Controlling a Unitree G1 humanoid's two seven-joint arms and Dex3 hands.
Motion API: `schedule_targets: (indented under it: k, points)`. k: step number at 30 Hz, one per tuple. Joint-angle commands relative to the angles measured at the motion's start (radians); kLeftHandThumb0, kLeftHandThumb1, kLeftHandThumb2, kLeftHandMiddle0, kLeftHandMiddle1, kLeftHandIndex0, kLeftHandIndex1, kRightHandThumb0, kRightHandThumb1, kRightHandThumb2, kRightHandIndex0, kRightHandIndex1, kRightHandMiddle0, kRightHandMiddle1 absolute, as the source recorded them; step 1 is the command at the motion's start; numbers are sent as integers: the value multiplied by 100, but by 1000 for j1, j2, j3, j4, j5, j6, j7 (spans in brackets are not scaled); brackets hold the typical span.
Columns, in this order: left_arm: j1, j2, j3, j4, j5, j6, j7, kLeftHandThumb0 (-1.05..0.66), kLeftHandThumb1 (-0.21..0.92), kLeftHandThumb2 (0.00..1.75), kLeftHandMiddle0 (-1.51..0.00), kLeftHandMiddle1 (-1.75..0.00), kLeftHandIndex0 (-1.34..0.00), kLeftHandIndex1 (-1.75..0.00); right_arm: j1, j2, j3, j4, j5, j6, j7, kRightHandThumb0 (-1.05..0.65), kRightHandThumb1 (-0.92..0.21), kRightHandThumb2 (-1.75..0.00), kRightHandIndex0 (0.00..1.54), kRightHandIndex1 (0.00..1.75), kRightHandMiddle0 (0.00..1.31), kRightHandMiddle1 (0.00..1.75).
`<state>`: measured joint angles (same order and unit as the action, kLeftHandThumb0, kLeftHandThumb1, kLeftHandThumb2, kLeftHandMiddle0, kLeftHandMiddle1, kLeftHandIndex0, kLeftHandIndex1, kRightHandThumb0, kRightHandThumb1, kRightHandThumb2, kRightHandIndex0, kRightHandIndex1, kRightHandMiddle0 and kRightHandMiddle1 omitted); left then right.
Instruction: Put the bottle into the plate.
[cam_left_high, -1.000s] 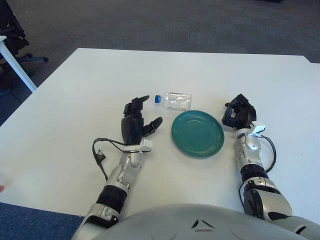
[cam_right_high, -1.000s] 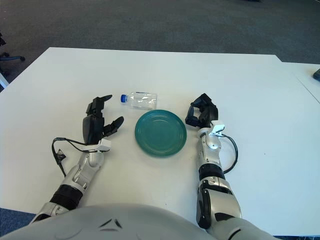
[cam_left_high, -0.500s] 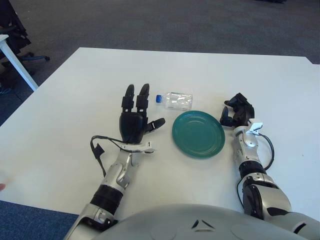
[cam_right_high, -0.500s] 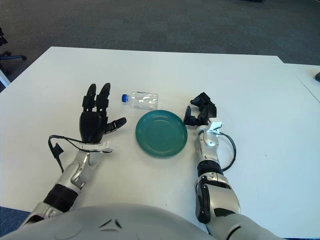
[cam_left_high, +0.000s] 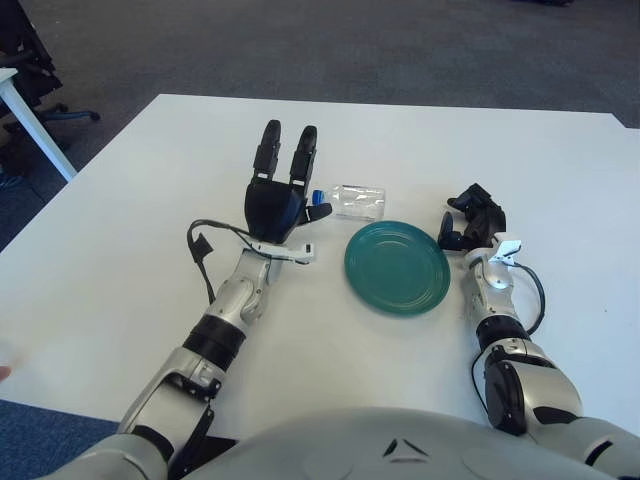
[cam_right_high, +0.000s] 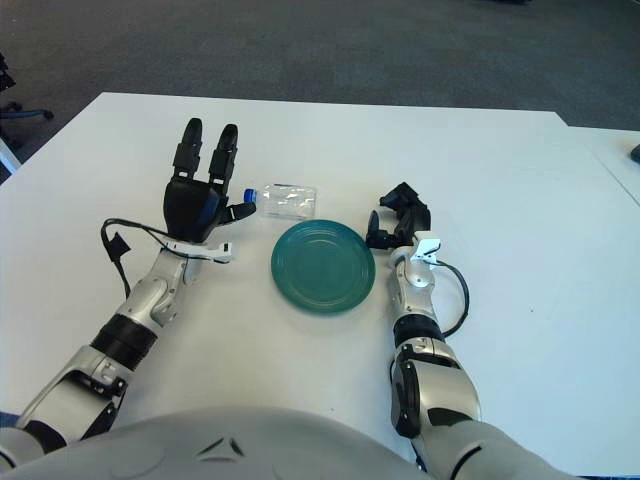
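Reaching forward over the white table (cam_left_high: 150, 180), the left hand (cam_left_high: 278, 195) stands with its back facing the camera and its two long fingers (cam_left_high: 268, 150) stretched straight up and apart, the thumb angled out toward the right; it holds nothing. Its thumb tip shows just beside the blue cap of the bottle (cam_left_high: 355, 201), and whether the two touch cannot be told. The forearm runs back and down to the left, with a black cable looping off the wrist onto the tabletop. That clear bottle lies on its side, cap pointing left, just behind the far left rim of the green plate (cam_left_high: 396, 268) and outside it. On the plate's right side, the right hand (cam_left_high: 472, 218) shows close to the rim, its dark fingers loosely curled around nothing, forearm running straight back toward the body. Bare tabletop spreads wide beyond the bottle toward the far edge and to the left of the left arm, where the table's edge slants toward dark carpet (cam_left_high: 400, 40). To the right of the right hand the surface runs out to the frame edge.
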<state>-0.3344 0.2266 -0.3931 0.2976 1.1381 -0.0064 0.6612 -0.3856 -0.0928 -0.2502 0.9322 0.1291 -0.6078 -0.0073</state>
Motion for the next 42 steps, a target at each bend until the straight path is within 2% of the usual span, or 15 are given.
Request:
schedule_targets:
  k: [1, 10, 12, 17, 22, 31, 42]
  points:
    - [-76, 27, -12, 31, -35, -24, -68, -105, 92, 83, -3, -1, -1, -1, 48, 19, 5, 42, -6, 51, -12, 0, 14, -172, 99, 145, 81, 175]
    - [-209, 40, -44, 66, -83, -55, -224, -105, 92, 76, -5, -1, -4, -4, 52, 20, 7, 46, 1, 51, -4, 0, 15, -173, 99, 144, 82, 175]
    - [-230, 36, -54, 87, -88, -57, -242, -105, 92, 75, -6, -1, -5, -4, 53, 22, 7, 48, 1, 50, -3, 0, 15, -173, 99, 144, 82, 175]
    - [-283, 18, -84, 163, -99, -68, -263, -105, 92, 74, -9, 0, -1, -20, 55, 29, 7, 51, 4, 46, 0, 0, 15, -173, 99, 145, 81, 175]
    - [-341, -6, -122, 252, -118, -98, -292, -105, 92, 74, -9, 0, 0, -24, 59, 37, 5, 50, 7, 35, -2, 0, 15, -173, 99, 145, 81, 175]
    - [-368, -20, -149, 285, -156, -132, -339, -105, 92, 74, -10, 0, 0, -25, 71, 45, 19, 41, -15, 26, -31, 0, 15, -173, 100, 144, 82, 175]
    - [-369, -34, -163, 291, -215, -169, -431, -105, 92, 73, -12, -1, 0, -28, 86, 64, 28, 11, -19, 65, -48, 0, 15, -173, 100, 142, 83, 175]
